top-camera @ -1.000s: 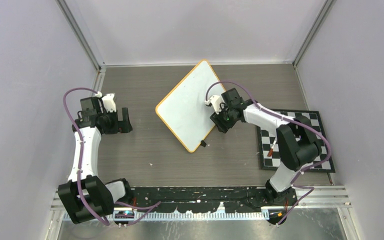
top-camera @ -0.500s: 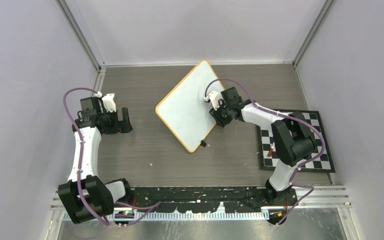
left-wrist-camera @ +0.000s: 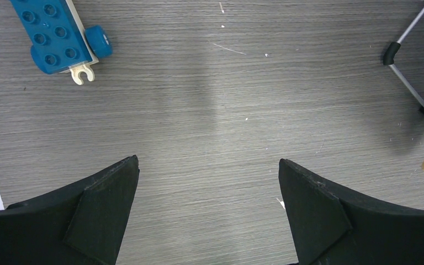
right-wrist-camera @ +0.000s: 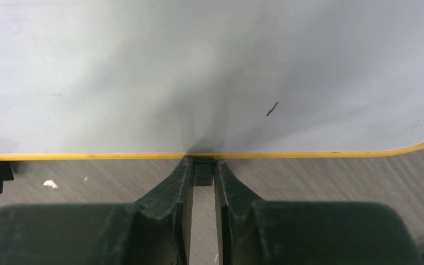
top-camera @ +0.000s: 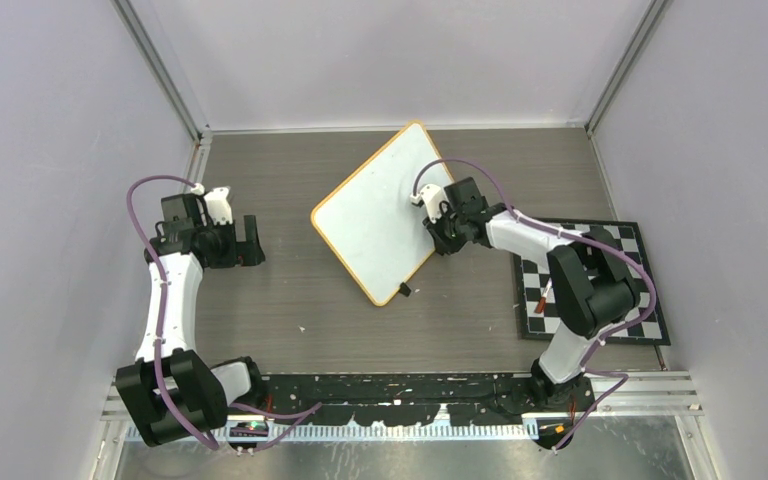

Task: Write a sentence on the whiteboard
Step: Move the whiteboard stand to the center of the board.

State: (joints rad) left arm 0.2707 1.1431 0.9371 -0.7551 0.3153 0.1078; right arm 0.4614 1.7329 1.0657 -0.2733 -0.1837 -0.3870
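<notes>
Your flat white, orange-rimmed rectangular whiteboard (top-camera: 375, 210) on the grey wood-grain table (top-camera: 280, 300), turned cornerwise, long axis running near-left to far-right, your right hand (right-wrist-camera: 203, 161) pinched on its right rim (left hand (left-wrist-camera: 208, 165) spread wide, holding nothing)

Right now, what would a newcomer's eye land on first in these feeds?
The whiteboard stands out first, lying askew in the middle of the table and blank apart from one small dark mark. Next comes the right gripper at the board's orange rim, jaws nearly together and seemingly pinching it. Off to the left, the left gripper hangs wide open near a blue toy brick.
</notes>
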